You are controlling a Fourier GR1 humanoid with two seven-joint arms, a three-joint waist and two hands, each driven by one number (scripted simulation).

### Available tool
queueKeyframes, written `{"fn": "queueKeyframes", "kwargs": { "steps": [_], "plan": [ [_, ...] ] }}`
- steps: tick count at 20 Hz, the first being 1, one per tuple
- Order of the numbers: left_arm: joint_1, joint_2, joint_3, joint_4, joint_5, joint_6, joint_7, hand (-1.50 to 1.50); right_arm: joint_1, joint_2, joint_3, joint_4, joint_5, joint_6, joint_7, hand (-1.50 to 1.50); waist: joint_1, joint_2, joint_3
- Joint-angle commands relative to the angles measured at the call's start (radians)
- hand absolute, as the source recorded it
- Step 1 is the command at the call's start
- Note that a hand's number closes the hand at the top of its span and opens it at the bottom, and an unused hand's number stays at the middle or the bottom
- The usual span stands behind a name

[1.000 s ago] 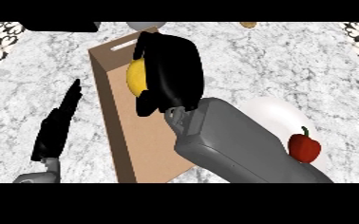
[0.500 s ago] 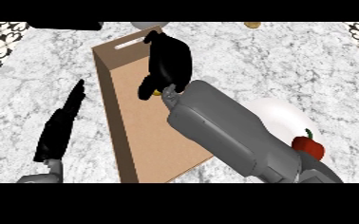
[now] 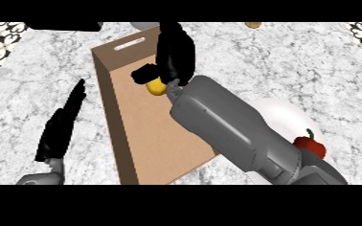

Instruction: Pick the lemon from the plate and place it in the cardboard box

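Inside cardboard box (image 3: 152, 134): lemon (image 3: 155, 87) (released)

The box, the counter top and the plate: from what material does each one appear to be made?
The cardboard box looks like plain brown cardboard, matt, with a cut-out handle slot in its far wall. The counter top appears to be stone, probably marble or granite, judging by its grey-white mottled pattern. The plate is plain white and smooth, possibly ceramic; the look leaves this open.

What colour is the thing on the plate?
Red, with a dark stem, seen in the head view.
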Motion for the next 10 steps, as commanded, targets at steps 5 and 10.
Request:
{"fn": "queueKeyframes", "kwargs": {
  "steps": [5, 10],
  "plan": [
    [0.012, 0.028, 0.046, 0.008, 0.027, -0.014, -0.008, 0.0, 0.102, -0.005, -0.172, -0.122, -0.059, -0.26, -0.157, -1.5, -0.042, -0.007, 0.002],
    [-0.005, 0.008, 0.033, -0.016, 0.009, 0.007, 0.059, 0.0, 0.187, -0.058, -0.241, -0.248, -0.019, -0.285, -0.125, -1.5, -0.061, -0.014, 0.001]
  ]
}}
